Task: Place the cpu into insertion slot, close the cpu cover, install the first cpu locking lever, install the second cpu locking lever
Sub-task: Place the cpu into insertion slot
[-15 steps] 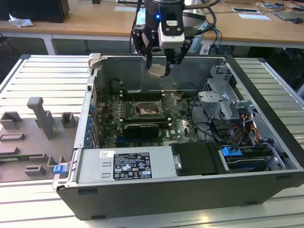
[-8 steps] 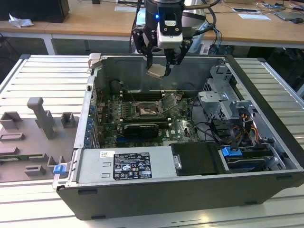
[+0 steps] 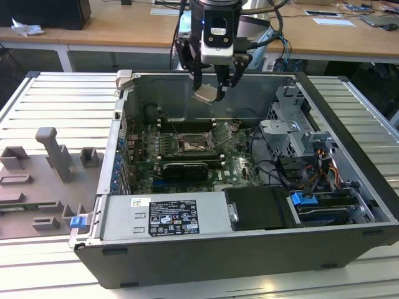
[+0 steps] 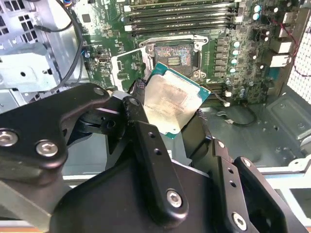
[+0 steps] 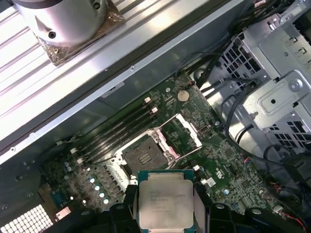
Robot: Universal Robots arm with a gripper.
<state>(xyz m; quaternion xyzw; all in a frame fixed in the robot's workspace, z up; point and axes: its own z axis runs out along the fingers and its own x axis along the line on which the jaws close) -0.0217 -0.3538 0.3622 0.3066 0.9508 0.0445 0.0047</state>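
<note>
claw [image 3: 212, 88]: clamped on the cpu [image 3: 204, 95], above the insertion slot [image 3: 190, 144].
cpu: tilted, dull silver top, green edge.
cpu cover [image 5: 192, 130]: open.

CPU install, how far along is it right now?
Done: nothing seated yet. In hand: the gripper grips the cpu by its edges, above the motherboard. The insertion slot is empty and the cpu cover stands open, so placing, closing and both levers are left.

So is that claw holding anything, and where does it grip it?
Yes, the gripper holds the cpu by two opposite edges, up above the insertion slot.
</note>
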